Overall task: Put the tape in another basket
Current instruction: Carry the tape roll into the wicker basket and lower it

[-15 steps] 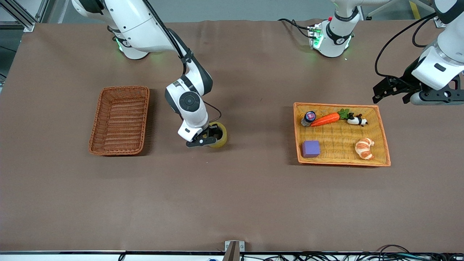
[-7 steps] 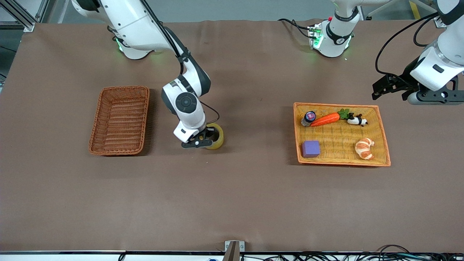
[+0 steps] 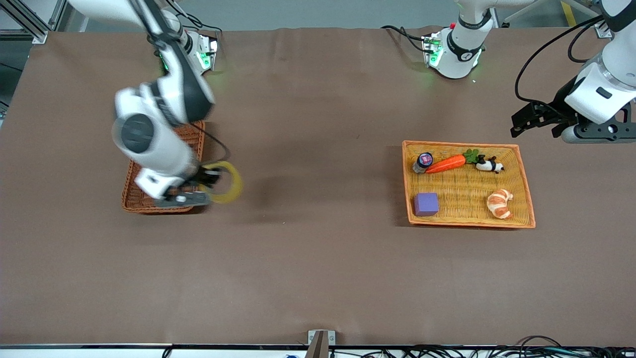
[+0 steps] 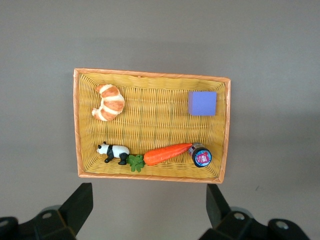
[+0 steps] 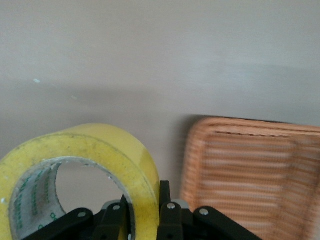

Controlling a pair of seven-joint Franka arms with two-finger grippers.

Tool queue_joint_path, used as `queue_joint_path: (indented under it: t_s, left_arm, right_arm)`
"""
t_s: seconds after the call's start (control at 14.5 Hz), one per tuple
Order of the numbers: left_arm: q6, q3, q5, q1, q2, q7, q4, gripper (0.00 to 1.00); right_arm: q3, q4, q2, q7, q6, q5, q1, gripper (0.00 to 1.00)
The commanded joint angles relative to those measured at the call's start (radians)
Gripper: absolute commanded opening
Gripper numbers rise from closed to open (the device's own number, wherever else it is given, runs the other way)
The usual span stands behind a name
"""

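My right gripper (image 3: pixel 207 183) is shut on the wall of the yellowish tape roll (image 3: pixel 229 182) and carries it in the air, over the table just beside the reddish-brown wicker basket (image 3: pixel 149 199). In the right wrist view the tape (image 5: pixel 95 152) is pinched between the fingers (image 5: pixel 165 200), one inside the hole and one outside, with the basket (image 5: pixel 250 175) close beside it. My left gripper (image 3: pixel 519 124) is open and empty, held up beside the yellow tray (image 3: pixel 521 164) at the left arm's end.
The yellow tray with orange rim (image 4: pixel 150 174) holds a purple cube (image 3: pixel 426 204), a croissant (image 3: pixel 499 203), a carrot (image 3: pixel 445 163), a toy panda (image 3: pixel 489 164) and a small jar (image 3: pixel 424 160). Bare brown cloth lies between basket and tray.
My right arm has lifted the tape off the table and swung it from the middle toward the wicker basket. The left arm has barely moved.
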Motion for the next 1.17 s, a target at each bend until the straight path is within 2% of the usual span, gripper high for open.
queue_joint_path:
  t_s: [0.0, 0.21, 0.34, 0.48, 0.62, 0.83, 1.1]
  left_arm:
    - [-0.022, 0.018, 0.016, -0.005, 0.021, 0.002, 0.062, 1.0]
    - [-0.071, 0.021, 0.008, -0.005, 0.056, -0.001, 0.135, 1.0]
    - [-0.097, 0.019, 0.008, -0.005, 0.05, -0.001, 0.137, 1.0]
    - [-0.117, 0.016, 0.008, -0.002, 0.047, -0.015, 0.136, 1.0]
    - [-0.114, 0.015, 0.008, 0.007, 0.049, -0.011, 0.137, 1.0]
    - [-0.101, 0.013, 0.01, 0.007, 0.056, -0.011, 0.137, 1.0]
    - [-0.084, 0.015, 0.013, 0.007, 0.058, -0.006, 0.137, 1.0]
  right_arm:
    - [-0.087, -0.233, -0.175, -0.162, 0.045, -0.022, -0.006, 0.02]
    - [-0.164, -0.375, -0.243, -0.189, 0.097, -0.096, -0.007, 0.02]
    - [-0.196, -0.448, -0.251, -0.203, 0.158, -0.111, -0.009, 0.02]
    - [-0.222, -0.533, -0.249, -0.211, 0.253, -0.131, -0.02, 0.02]
    - [-0.274, -0.61, -0.242, -0.224, 0.386, -0.163, -0.023, 0.03]
    - [-0.337, -0.674, -0.187, -0.296, 0.56, -0.165, -0.027, 0.04]
    - [-0.337, -0.682, -0.111, -0.295, 0.62, -0.164, -0.02, 0.08]
